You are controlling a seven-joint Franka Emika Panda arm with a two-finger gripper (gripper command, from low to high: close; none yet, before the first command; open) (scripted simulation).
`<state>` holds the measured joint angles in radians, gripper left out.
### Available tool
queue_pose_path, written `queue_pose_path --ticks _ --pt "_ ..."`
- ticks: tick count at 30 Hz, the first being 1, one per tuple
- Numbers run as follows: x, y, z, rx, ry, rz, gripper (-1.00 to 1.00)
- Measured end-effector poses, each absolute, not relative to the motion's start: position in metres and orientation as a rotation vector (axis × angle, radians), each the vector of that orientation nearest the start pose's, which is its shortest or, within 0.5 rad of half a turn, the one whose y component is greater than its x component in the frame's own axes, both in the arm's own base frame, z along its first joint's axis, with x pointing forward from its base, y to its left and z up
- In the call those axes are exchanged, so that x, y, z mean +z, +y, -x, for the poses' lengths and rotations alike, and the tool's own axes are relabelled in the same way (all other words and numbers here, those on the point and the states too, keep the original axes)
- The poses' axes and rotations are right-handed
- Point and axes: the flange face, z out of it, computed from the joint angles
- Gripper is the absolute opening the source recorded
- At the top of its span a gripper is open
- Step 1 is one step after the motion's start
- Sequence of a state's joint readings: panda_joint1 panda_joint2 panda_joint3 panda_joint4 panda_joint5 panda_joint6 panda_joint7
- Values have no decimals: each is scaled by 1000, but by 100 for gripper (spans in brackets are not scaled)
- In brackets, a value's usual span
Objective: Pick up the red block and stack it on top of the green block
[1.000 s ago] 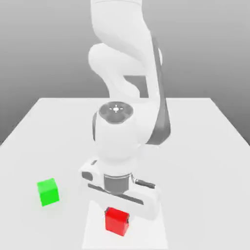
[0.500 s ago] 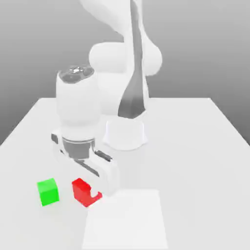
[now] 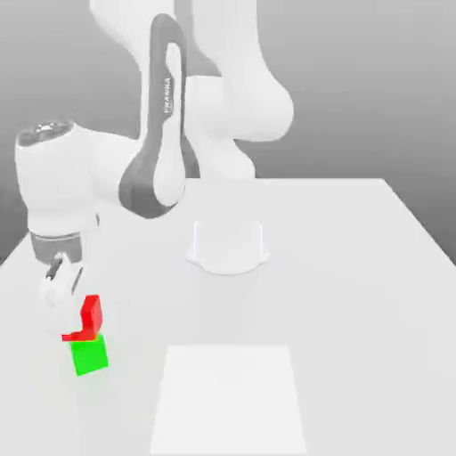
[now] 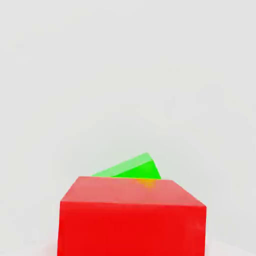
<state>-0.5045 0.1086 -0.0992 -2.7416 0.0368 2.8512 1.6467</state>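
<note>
A: Nearest to us in the hand view we see the red block [image 4: 132, 217], its front face and top broad in the foreground, and just behind its top edge a wedge of the green block [image 4: 131, 167] peeks out.

B: We agree. In the exterior view the red block [image 3: 86, 319] sits directly on top of the green block [image 3: 89, 354], at the exterior view's left side of the white table [image 3: 356, 294]. The two cubes touch, and the red one looks turned a little against the green one below it.

A: And the gripper [image 3: 64, 298]? We see the white hand coming down onto the red block from above and from the exterior view's left, partly covering it.

B: We cannot tell whether the fingers are parted or clamped on the red block; the hand hides them.

A: Farther on, we see a paler square patch [image 3: 230, 396] on the table near the front edge.

B: Beyond that stands the arm's round white base [image 3: 228, 245], and behind it a grey backdrop.
</note>
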Motion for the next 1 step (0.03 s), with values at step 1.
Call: queue_pose_path --ticks 1 --pt "187 -226 -322 -2 2857 1304 100"
